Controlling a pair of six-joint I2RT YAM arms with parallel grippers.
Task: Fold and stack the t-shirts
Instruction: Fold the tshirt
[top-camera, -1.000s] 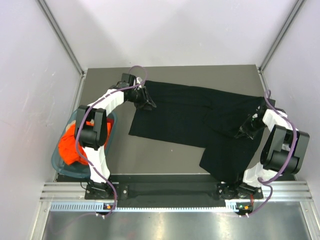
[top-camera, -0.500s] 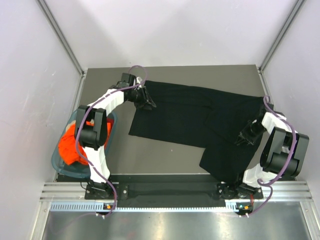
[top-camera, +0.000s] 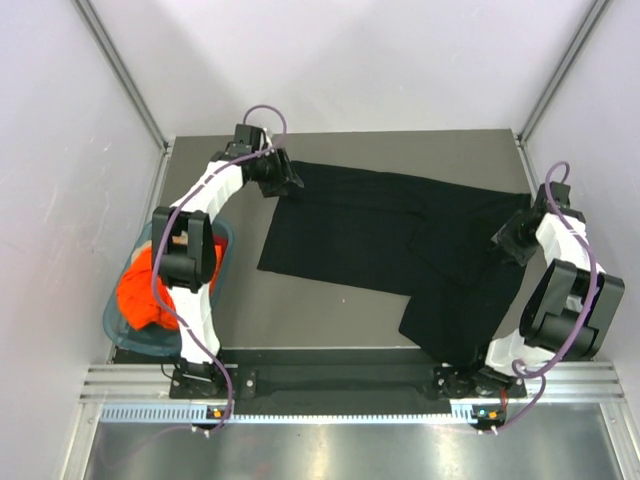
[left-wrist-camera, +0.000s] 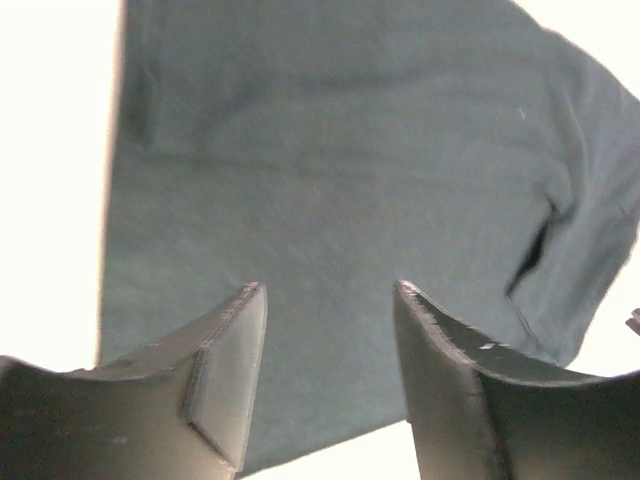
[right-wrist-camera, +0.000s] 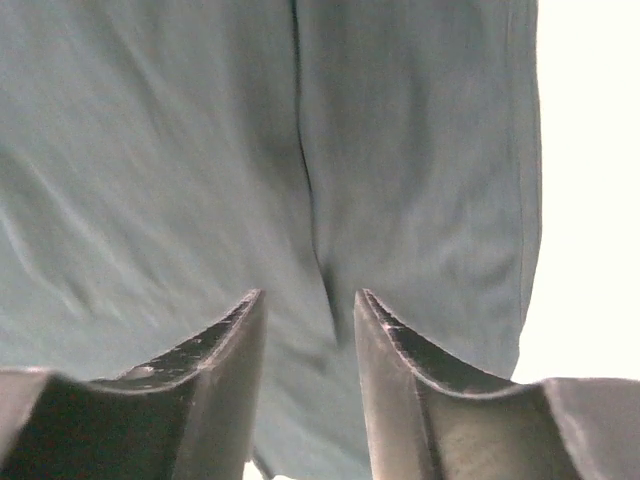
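From the top view, the black t-shirt (top-camera: 360, 230) lies spread across the table (top-camera: 330, 310), reaching from the far left corner towards the right edge; one lobe trails down to the near edge by the right arm's base; it is flat in the main but uneven, with an overlapped flap towards the right. The orange t-shirt (top-camera: 140, 295) sits bunched in the teal basket (top-camera: 118, 325) at the left, well apart from the black one. Your left gripper (top-camera: 288, 183) hovers at the far left corner of the black shirt; your right gripper (top-camera: 503, 243) is over its right margin.

In the left wrist view, the jaws stand apart with nothing between them; the cloth (left-wrist-camera: 340, 150) lies below, its straight edge running down the left of the picture against the bright table; that edge is your likely hold.

In the right wrist view, the jaws are likewise parted and empty; the shirt (right-wrist-camera: 150, 150) fills the view beneath, with a dark crease (right-wrist-camera: 300, 120) running up from between the fingertips and soft ripples to the left.

Expect this cloth to be light, limp and without any stiffness; it will sag, drag and fold on itself when lifted by one point; it is not fragile and should not slip much from a firm pinch. Take it at a corner or hem, both arms together; pinch low enough to catch the layer you mean, since I cannot tell how many layers lie under the right gripper.
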